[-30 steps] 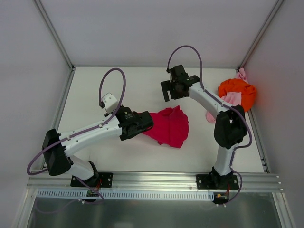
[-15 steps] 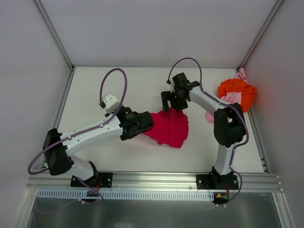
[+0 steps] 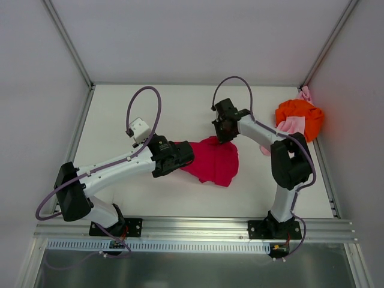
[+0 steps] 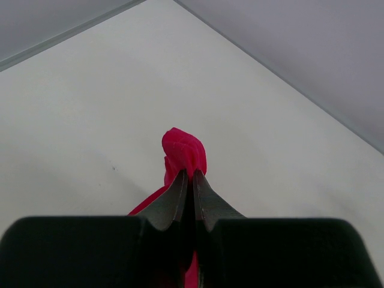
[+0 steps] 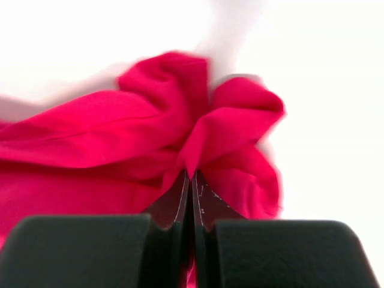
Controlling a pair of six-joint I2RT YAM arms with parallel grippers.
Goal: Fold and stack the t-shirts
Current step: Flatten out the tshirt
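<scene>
White table (image 3: 120, 111); left hand (image 4: 191, 173) pinches crimson t-shirt (image 3: 216, 163); right hand (image 5: 192, 174) pinches its far edge.

Left arm (image 3: 114, 165), right arm (image 3: 259, 127): white links, black joints — looping purple cables (image 3: 146, 89); dark wedge end effector fingers (image 4: 174, 201).

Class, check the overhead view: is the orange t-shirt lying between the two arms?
No, the orange t-shirt sits bunched at the far right edge; the crimson t-shirt is what lies in the middle.
</scene>
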